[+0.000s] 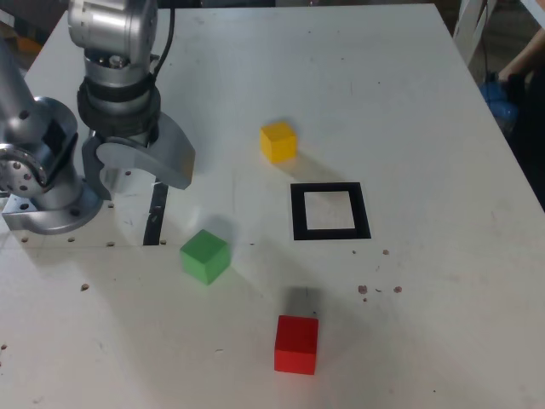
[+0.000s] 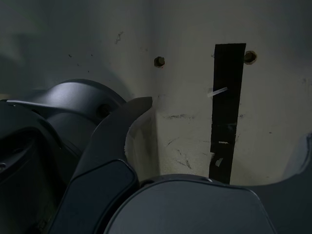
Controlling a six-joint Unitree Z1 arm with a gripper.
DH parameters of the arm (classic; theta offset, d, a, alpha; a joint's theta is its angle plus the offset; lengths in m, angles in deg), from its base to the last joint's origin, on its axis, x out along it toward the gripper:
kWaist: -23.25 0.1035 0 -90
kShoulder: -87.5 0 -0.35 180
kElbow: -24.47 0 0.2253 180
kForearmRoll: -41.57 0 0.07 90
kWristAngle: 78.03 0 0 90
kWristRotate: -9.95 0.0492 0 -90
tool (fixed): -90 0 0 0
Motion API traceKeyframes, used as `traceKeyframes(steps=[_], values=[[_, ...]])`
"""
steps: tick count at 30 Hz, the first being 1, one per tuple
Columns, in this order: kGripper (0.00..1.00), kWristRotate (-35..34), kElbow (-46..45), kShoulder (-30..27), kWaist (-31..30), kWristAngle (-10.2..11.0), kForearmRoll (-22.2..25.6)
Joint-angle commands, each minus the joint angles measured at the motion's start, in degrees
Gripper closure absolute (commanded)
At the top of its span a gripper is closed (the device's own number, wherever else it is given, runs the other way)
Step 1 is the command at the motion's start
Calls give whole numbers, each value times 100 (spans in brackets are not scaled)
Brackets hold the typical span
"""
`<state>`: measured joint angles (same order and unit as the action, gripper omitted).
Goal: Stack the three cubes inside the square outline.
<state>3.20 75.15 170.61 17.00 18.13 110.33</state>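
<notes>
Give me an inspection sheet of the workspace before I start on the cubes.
Surface: white table, scuffed, with dark specks and small holes near the arm's base.
Job's things: yellow cube, green cube and red cube lie apart on the table, none stacked. Square outline has nothing in it.
Clutter: short black tape strip beside the base, also in the wrist view.
Grippers: gripper open, holding nothing, hanging over the tape strip, away from all cubes.
Cables: black cable running along the arm.
Surroundings: a person's arm at the exterior view's right edge, beyond the table.
</notes>
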Motion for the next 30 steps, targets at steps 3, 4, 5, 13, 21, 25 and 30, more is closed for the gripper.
traceKeyframes(steps=[3,4,5,13,21,25,30], values=[[1,6,-29,-113,-8,11,1],[1,2,-36,-127,-8,15,4],[1,-7,-41,-136,-8,26,6],[1,-167,13,-191,-14,102,148],[1,-365,1348,-194,-1065,13,1190],[1,-562,2555,397,-1890,-27,1688],[2,-852,4327,1418,-2743,-84,2494]])
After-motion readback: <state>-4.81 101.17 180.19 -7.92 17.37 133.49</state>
